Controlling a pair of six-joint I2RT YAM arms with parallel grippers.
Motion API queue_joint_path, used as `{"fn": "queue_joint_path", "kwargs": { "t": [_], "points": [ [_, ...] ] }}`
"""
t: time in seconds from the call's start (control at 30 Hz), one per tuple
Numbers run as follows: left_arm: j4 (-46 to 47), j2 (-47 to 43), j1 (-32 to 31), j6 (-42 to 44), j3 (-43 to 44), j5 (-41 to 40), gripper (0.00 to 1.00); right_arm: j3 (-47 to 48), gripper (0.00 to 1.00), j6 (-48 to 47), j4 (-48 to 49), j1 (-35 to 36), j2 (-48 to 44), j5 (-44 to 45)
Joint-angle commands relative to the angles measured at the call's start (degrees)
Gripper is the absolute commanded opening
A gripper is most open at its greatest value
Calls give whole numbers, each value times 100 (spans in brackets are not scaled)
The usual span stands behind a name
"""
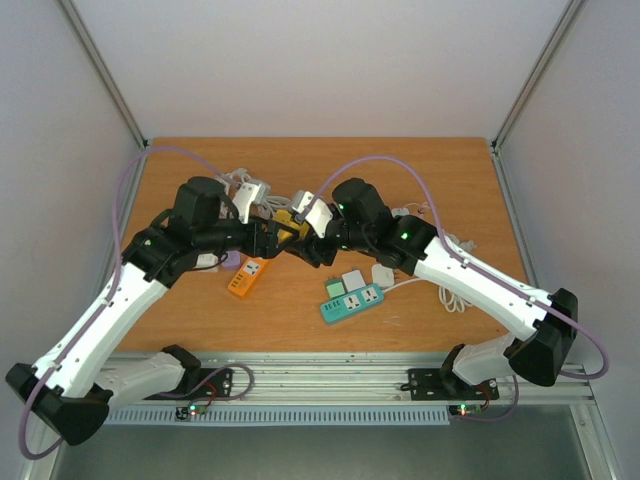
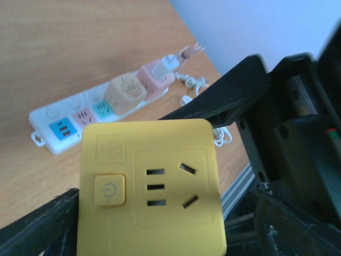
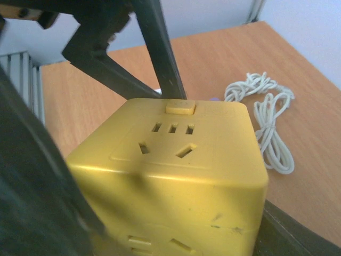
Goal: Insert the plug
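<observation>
A yellow socket cube (image 1: 288,232) hangs above the table's middle, between both arms. My right gripper (image 1: 306,236) is shut on it: in the right wrist view the cube (image 3: 176,160) fills the space between the dark fingers (image 3: 32,176). My left gripper (image 1: 270,240) stands open around the cube's other side. In the left wrist view the cube's socket face (image 2: 152,186) is close up, with a gap showing on its right. A white plug block (image 1: 383,272) with a cord lies on the table beside the teal strip.
A teal power strip (image 1: 352,303) with adapters beside it lies right of centre. An orange strip (image 1: 247,277) lies left of centre. White coiled cord (image 3: 266,122) lies on the right. Metal rails run along the table's near edge.
</observation>
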Motion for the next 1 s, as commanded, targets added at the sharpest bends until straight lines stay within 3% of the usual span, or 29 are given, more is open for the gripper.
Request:
{"fn": "queue_joint_path", "kwargs": {
  "t": [0.0,0.2,0.53,0.73,0.97],
  "points": [
    [1357,-637,-33,-596,-490,-524,96,-302,49,906,1213,-91,-459,526],
    [2682,-1180,-33,-859,-1206,-935,98,357,50,2894,1224,-197,-430,618],
    [4511,-859,-42,-757,-1780,-764,97,1544,50,6298,233,-265,17,780],
    [5795,-767,-74,-670,-2153,-530,97,1513,50,7104,397,-256,74,753],
    [6500,-559,-265,113,-2446,-1075,96,1620,50,7543,450,-251,362,302]
  ]
}}
